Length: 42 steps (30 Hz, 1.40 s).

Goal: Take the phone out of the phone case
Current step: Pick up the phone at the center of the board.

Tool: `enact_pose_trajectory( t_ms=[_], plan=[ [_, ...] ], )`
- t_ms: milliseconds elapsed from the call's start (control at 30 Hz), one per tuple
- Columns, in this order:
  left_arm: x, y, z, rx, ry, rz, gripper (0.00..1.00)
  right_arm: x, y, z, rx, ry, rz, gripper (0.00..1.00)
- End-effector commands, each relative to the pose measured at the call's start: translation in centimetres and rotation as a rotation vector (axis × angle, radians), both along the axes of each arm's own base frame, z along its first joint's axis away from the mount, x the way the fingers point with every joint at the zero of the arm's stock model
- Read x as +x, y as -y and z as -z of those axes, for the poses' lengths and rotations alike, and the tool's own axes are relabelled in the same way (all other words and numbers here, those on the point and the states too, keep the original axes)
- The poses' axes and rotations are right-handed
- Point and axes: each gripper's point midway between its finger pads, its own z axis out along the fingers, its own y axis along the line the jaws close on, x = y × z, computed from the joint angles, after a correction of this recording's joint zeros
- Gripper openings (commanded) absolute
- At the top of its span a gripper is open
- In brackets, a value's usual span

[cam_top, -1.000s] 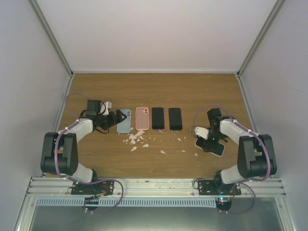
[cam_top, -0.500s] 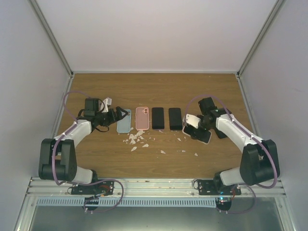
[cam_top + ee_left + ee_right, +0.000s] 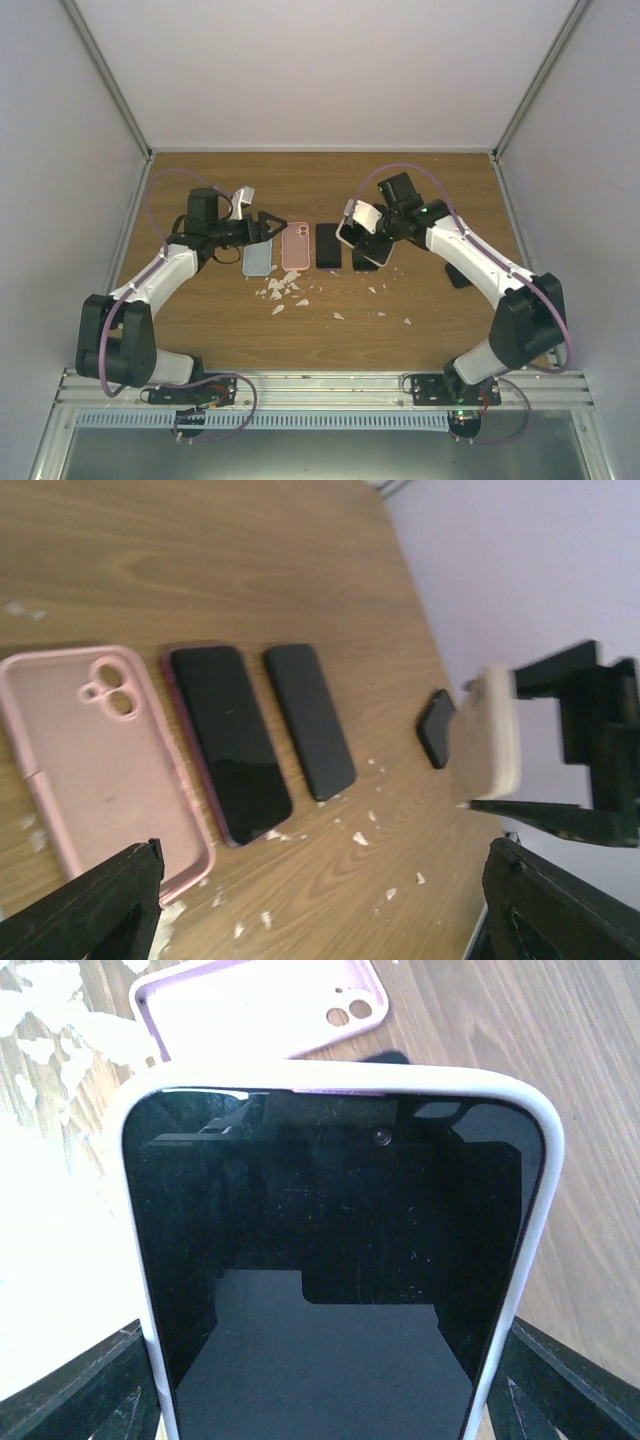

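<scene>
1. Top: fixed, high above the near edge, looks down on the whole table (image 3: pixel 300 340).
2. Left wrist: low, faces rightward across the table.
3. Right wrist: very close on the phone (image 3: pixel 330 1280), angled down.
4. All three share the phone; top and left wrist share the pink case (image 3: pixel 295 246).

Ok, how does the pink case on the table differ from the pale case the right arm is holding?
The pink case lies flat on the table, open side up; the pale case is held up off it between the right fingers. The pink case is empty; the pale case has a phone in it. The pink case shows its camera cutout; the pale case's is out of view. Both are rounded-corner phone cases.
</scene>
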Motion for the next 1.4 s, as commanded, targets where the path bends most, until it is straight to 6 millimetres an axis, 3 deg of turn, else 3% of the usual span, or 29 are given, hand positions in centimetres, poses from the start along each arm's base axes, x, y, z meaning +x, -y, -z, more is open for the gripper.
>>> enact_pose_trajectory(
  t_ms=[0, 333, 500, 767, 900, 1133, 1367],
  plan=[
    [0.4, 2.8, -5.8, -0.023, 0.218, 0.076, 0.86, 2.3, -3.7, -3.1, 0.102, 0.078, -0.001, 0.69],
    [0.7, 7.0, -9.2, -0.037, 0.311, 0.116, 0.77, 4.5, -7.4, -6.5, 0.179, 0.168, -0.005, 0.68],
    [1.0, 8.4, -10.3, -0.055, 0.324, 0.133, 0.73, 4.7, -8.6, -7.1, 0.193, 0.182, 0.002, 0.68],
    [1.5, 9.1, -8.6, -0.037, 0.279, 0.119, 0.65, 4.8, -9.9, -8.8, 0.239, 0.204, 0.021, 0.68],
    [1.7, 9.2, -8.2, -0.032, 0.266, 0.114, 0.55, 4.7, -10.4, -9.1, 0.253, 0.203, 0.031, 0.68],
    [1.9, 8.9, -7.7, -0.029, 0.248, 0.089, 0.27, 4.5, -10.8, -8.6, 0.247, 0.196, 0.051, 0.68],
    [2.3, 8.0, -7.7, -0.034, 0.235, 0.058, 0.06, 4.2, -11.1, -9.0, 0.258, 0.197, 0.049, 0.71]
  ],
)
